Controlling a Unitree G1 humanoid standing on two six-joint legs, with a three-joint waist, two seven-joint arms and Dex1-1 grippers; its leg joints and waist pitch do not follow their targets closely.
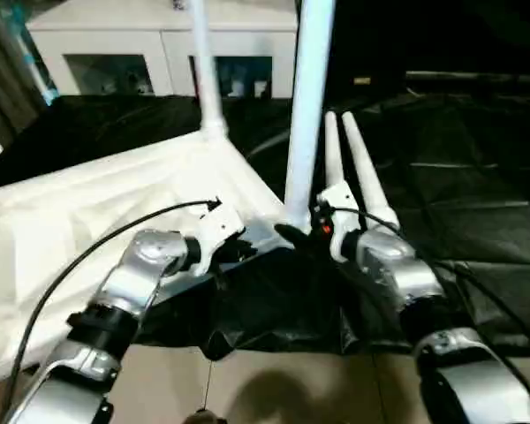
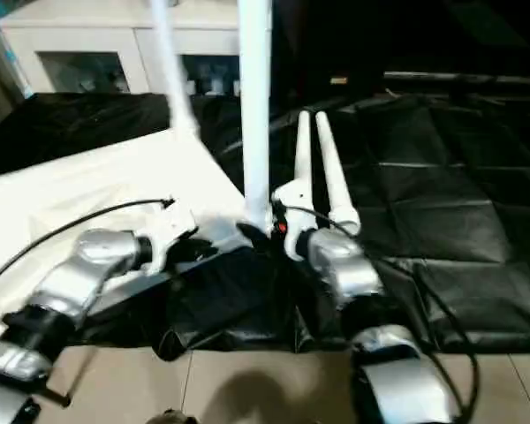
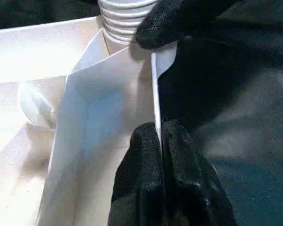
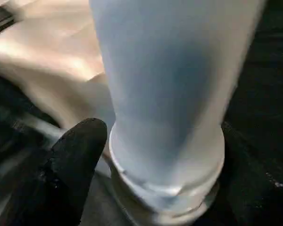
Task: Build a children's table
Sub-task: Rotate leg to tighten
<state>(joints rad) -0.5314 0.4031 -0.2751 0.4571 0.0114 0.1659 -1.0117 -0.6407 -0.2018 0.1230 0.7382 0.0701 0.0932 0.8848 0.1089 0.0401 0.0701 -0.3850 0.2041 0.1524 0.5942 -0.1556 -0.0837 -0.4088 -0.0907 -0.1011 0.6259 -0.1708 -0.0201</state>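
From the left eye view, the children's table [image 1: 88, 230] is lying upside down on a black sheet [image 1: 459, 203] spread over a work table [image 1: 274, 389]. Two legs are standing upright in its corner sockets: a far leg [image 1: 205, 71] and a near leg [image 1: 307, 106]. Two spare legs [image 1: 353, 168] are lying side by side on the sheet just beside the right gripper [image 1: 322, 225]. White cabinets [image 1: 159, 62] are standing at the back of the room. The plastic is looking light, stiff and smooth, so a leg is probably best gripped low, near its flared end.

In the right eye view, the left gripper [image 2: 190, 246] is sitting at the table's near edge.

In the left wrist view, its jaws are pinching shut on the thin upright rim [image 3: 155, 94] of the table, with the near leg's ribbed base just beyond. That rim is likely flexing a little under a firm squeeze.

In the right wrist view, one black finger [image 4: 70, 165] is standing apart from the near leg's base, the jaws spread wide and holding nothing.
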